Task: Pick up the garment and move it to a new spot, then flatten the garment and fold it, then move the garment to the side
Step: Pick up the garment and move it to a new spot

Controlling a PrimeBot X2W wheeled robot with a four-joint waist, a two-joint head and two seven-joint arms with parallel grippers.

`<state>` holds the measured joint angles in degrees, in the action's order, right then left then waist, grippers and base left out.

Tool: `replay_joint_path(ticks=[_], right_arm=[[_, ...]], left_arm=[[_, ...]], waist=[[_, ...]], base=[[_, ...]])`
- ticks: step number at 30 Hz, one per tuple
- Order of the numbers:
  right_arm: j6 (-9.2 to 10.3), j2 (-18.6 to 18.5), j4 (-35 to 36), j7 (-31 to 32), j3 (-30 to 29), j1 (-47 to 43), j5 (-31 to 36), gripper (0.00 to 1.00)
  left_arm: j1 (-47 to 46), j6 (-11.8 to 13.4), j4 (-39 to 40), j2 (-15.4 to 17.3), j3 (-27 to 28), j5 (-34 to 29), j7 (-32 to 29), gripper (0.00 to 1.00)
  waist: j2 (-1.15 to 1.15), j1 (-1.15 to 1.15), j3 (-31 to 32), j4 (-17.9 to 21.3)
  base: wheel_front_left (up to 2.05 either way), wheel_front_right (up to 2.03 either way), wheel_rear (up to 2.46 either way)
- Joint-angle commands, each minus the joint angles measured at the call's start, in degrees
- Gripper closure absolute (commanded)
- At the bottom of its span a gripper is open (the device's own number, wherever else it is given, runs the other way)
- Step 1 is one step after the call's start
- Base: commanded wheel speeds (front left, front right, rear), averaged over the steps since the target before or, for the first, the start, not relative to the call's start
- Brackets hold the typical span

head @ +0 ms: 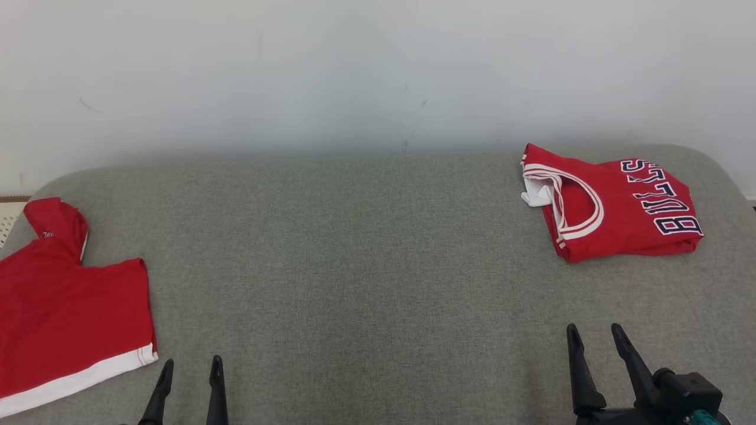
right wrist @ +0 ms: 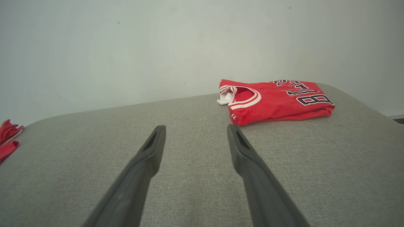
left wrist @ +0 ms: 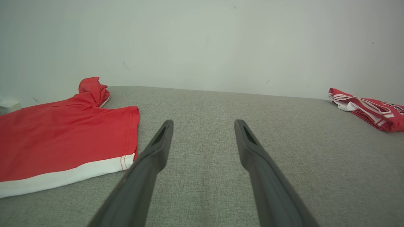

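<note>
A red garment with a white hem (head: 65,307) lies spread at the left edge of the grey padded surface (head: 366,248); it also appears in the left wrist view (left wrist: 63,142). A folded red jersey with dark lettering (head: 620,206) rests at the back right, seen too from the right wrist (right wrist: 274,101). My left gripper (head: 192,361) stands open just right of the white hem, above bare fabric (left wrist: 204,123). My right gripper (head: 593,327) is open in front of the folded jersey, apart from it (right wrist: 196,127). Neither holds anything.
A pale wall (head: 354,71) rises directly behind the surface. The surface has rounded back corners, and its right edge drops off beyond the jersey (right wrist: 378,107). Bare grey fabric stretches between the two red pieces.
</note>
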<state>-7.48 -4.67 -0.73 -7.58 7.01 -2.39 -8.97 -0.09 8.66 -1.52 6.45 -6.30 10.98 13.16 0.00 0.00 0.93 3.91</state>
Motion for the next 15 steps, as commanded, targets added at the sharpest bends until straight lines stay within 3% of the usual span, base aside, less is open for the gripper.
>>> replay_joint_path(ticks=[1,15], right_arm=[[-0.02,-0.01,0.03,-0.06,-0.15,-0.57,0.02,0.00],[-0.02,0.28,-0.42,0.03,-0.83,-0.75,0.21,0.00]], left_arm=[[0.60,0.17,0.37,0.25,-0.13,0.02,-0.20,0.00],[0.11,0.35,0.02,0.69,-0.52,0.66,-0.14,0.00]], waist=[[0.00,0.00,-0.01,-0.02],[0.00,0.00,-0.01,-0.57]], base=[[0.00,0.00,0.00],[0.00,0.00,0.00]])
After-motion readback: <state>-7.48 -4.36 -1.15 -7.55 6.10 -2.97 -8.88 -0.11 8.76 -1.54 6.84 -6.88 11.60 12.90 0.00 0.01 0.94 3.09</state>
